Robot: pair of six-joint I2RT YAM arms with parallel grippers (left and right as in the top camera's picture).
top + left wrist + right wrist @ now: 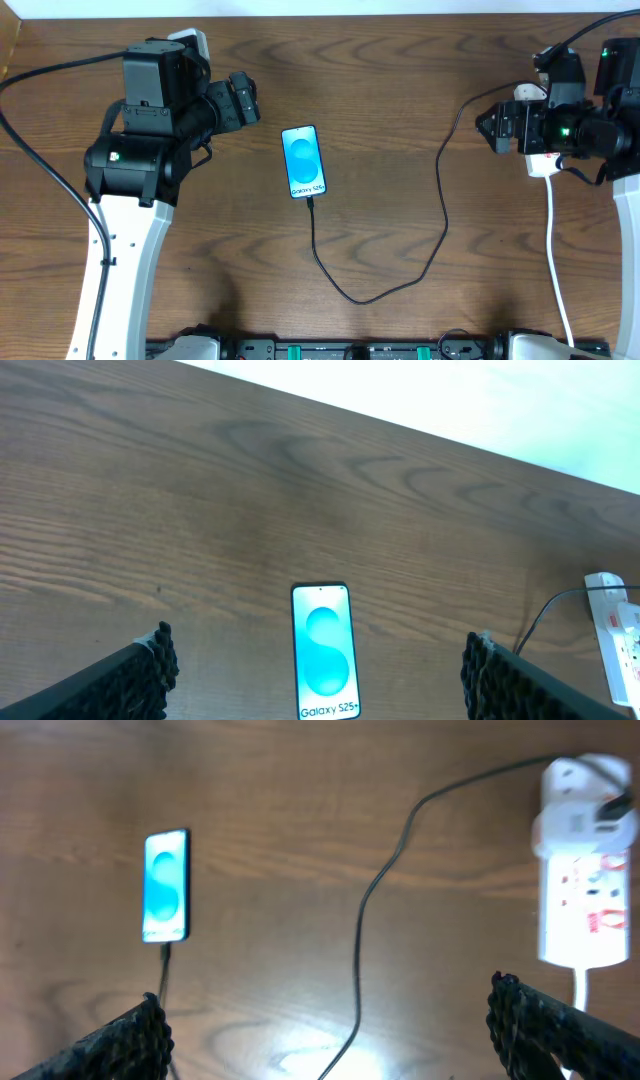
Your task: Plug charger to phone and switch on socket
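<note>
Charger [358, 960] in phone [166, 885] and socket [585, 910]

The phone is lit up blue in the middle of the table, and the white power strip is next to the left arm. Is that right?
Not quite. The phone is lit up blue in the middle of the table, but the white power strip lies next to the right arm, not the left one. The overhead view shows it.
</note>
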